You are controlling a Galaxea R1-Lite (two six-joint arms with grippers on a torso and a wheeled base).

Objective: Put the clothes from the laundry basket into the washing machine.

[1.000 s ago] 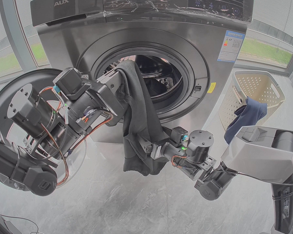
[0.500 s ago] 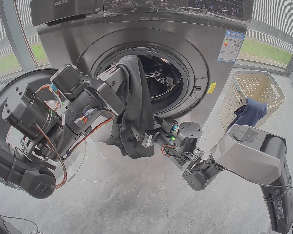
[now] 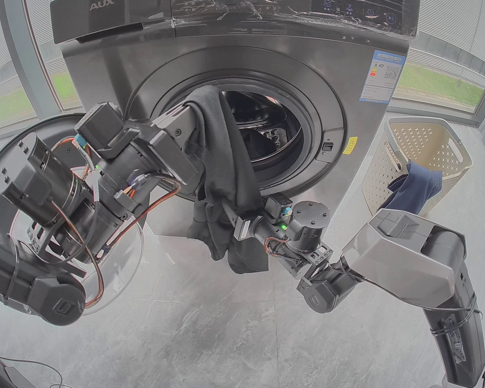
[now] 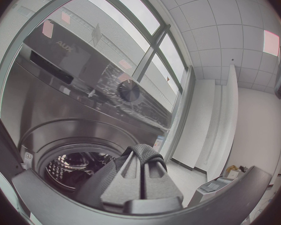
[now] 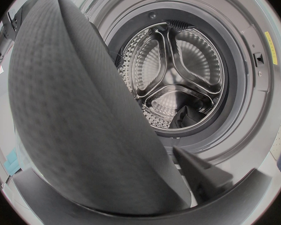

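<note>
A dark grey garment (image 3: 226,173) hangs in front of the washing machine's open drum (image 3: 269,130). My left gripper (image 3: 193,109) is shut on its top end at the upper left of the opening; cloth drapes over the closed fingertips (image 4: 143,155). My right gripper (image 3: 233,217) is lower, below the opening's rim, closing on the garment's lower half, and the garment (image 5: 78,110) stretches up from it. A tail of cloth hangs beneath. Another dark piece (image 5: 185,117) lies inside the drum (image 5: 178,75). A blue garment (image 3: 415,187) hangs over the laundry basket (image 3: 431,141).
The washing machine (image 3: 334,82) stands straight ahead, its round door (image 3: 16,152) swung open to the left behind my left arm. The beige basket leans on the floor to the machine's right. Grey floor (image 3: 199,324) lies open below the arms.
My right gripper has moved left toward the machine, bunching the garment's lower half. The left gripper has moved slightly up and left with the top end.
</note>
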